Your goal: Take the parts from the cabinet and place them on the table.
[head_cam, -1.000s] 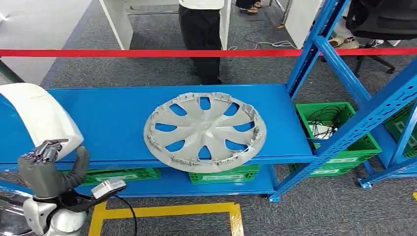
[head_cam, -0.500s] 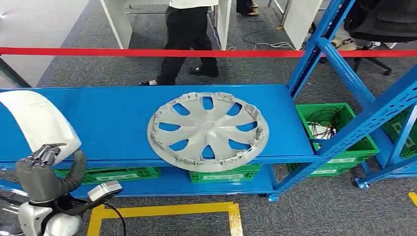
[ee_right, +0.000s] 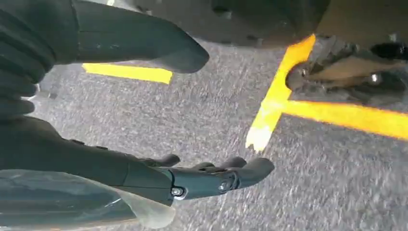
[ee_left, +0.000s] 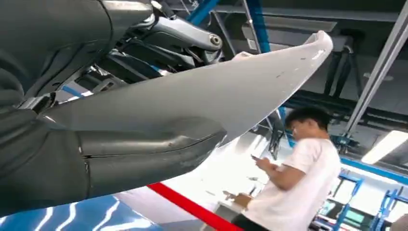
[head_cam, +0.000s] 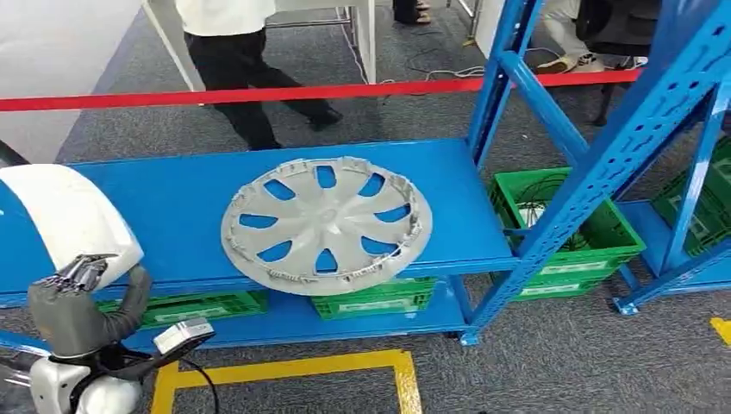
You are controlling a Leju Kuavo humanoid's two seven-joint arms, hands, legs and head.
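The left hand [head_cam: 79, 297] gripped the edge of a white curved panel [head_cam: 65, 216], thumb under and fingers over, probably to carry it off the blue shelf [head_cam: 190, 207], where the grey wheel cover [head_cam: 326, 224] lay flat. The right hand [ee_right: 159, 120] hung open over the floor, holding nothing; of the green crates below, 1 crate [head_cam: 595, 250] held cables.

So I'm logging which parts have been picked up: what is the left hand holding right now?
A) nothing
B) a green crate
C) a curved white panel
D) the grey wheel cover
C: the left hand grips the white panel at its lower edge, while the wheel cover lies untouched on the blue shelf.
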